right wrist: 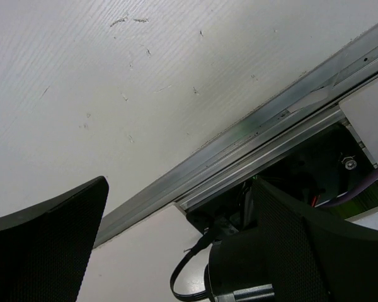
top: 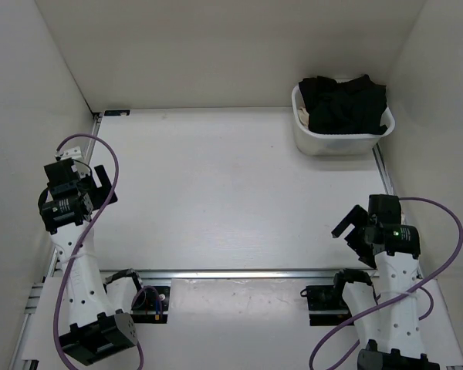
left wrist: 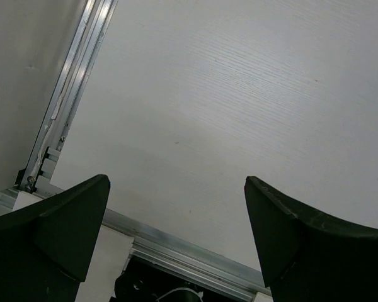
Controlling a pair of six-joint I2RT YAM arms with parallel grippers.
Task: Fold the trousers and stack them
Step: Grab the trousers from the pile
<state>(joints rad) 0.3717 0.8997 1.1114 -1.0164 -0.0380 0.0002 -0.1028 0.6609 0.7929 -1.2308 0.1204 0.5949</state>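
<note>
The black trousers point(top: 346, 105) lie crumpled in a white basket point(top: 324, 143) at the far right of the table. My left gripper point(top: 103, 186) is open and empty at the left side, above bare table; in its wrist view point(left wrist: 176, 189) the jaws stand wide apart over the white surface. My right gripper point(top: 350, 224) is open and empty at the near right, well short of the basket; its wrist view point(right wrist: 179, 189) shows the jaws spread over the near rail. The trousers show in neither wrist view.
A white table point(top: 216, 193) with white walls on three sides. An aluminium rail point(top: 239, 273) runs along the near edge, also seen in the right wrist view point(right wrist: 252, 138) and the left wrist view point(left wrist: 189, 245). A rail point(left wrist: 69, 94) lines the left edge.
</note>
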